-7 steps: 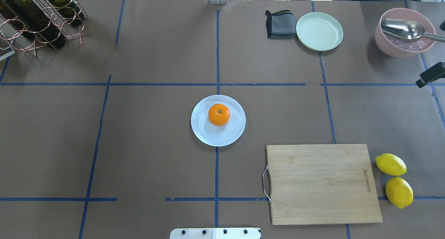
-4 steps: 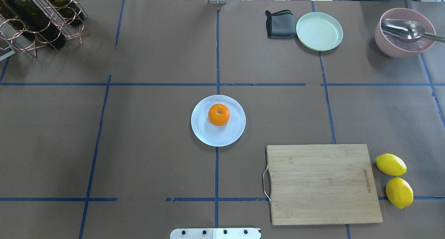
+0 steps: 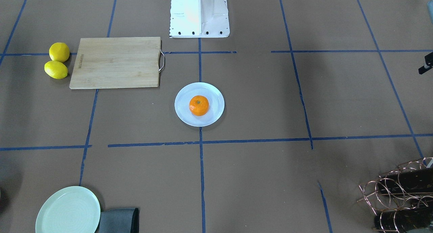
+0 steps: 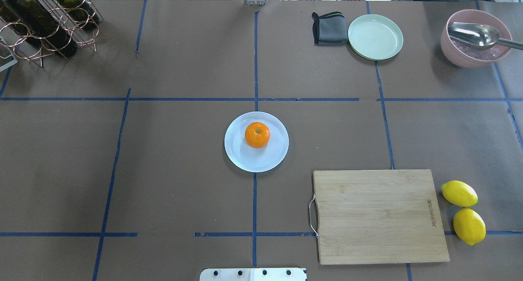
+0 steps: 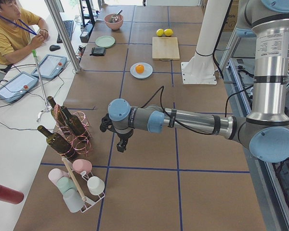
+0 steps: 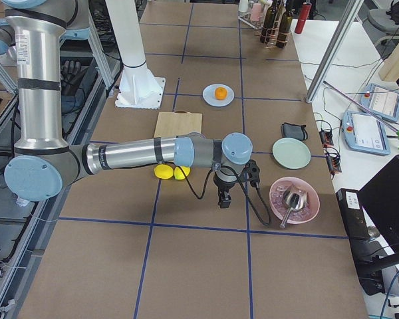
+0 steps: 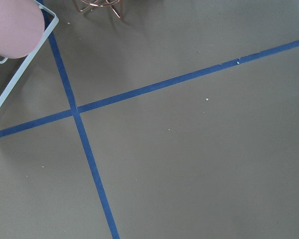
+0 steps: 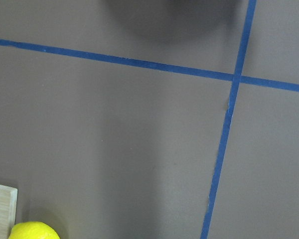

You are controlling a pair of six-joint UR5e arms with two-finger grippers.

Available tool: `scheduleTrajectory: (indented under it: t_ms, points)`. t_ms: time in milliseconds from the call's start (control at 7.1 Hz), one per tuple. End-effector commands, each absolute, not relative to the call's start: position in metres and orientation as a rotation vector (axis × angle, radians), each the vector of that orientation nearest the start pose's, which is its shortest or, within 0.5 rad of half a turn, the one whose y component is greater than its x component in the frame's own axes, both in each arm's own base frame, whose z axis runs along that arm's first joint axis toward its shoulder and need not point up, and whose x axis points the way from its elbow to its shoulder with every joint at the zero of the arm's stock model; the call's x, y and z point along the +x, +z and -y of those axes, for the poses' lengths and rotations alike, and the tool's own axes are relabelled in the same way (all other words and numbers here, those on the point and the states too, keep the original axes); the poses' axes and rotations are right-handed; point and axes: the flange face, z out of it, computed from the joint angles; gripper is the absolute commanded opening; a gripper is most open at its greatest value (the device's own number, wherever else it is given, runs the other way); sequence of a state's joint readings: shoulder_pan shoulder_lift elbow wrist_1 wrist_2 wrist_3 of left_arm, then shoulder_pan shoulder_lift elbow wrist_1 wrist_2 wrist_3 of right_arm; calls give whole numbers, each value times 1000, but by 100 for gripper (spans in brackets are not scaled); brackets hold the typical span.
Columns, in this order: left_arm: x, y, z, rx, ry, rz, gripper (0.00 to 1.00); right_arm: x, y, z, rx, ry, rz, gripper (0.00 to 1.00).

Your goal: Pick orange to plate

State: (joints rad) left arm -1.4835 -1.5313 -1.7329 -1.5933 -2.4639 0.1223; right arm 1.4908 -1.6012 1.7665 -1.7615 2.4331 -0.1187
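The orange (image 4: 257,134) sits on the pale bluish-white plate (image 4: 241,159) at the centre of the overhead view. It lies a little toward the plate's upper edge, stem dimple up, with nothing touching it.

What has changed is at the right edge of that view. A second ago a black piece of the right arm's tool poked in there, level with the upper tape line. It is gone now, and the overhead frame holds no arm at all.

In the right-end view the right gripper (image 6: 223,198) hangs fingers-down in the middle of the frame, between the two lemons (image 6: 163,171) and the pink bowl (image 6: 273,198), well apart from the plate. In the left-end view the left gripper (image 5: 121,144) hangs beside the wine rack (image 5: 70,130), equally far off. Whether either pair of jaws is open or closed I cannot tell from these side views.

By this the placing looks done, and the arm's retreat reads as the closing move.
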Motion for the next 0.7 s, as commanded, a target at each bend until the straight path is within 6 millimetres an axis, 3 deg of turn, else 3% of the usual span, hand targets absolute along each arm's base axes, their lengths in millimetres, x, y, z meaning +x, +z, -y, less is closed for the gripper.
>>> scheduleTrajectory:
  t_ms: [0, 282, 563]
  points:
    - [-58, 592, 478, 143, 151, -883, 100, 20, 598, 476, -22, -169, 865, 100]
    - [-73, 587, 484, 128, 114, -833, 100, 20, 596, 474, -16, -174, 862, 100]
    - [-75, 601, 485, 96, 73, -784, 100, 21, 600, 475, -21, -173, 848, 100]
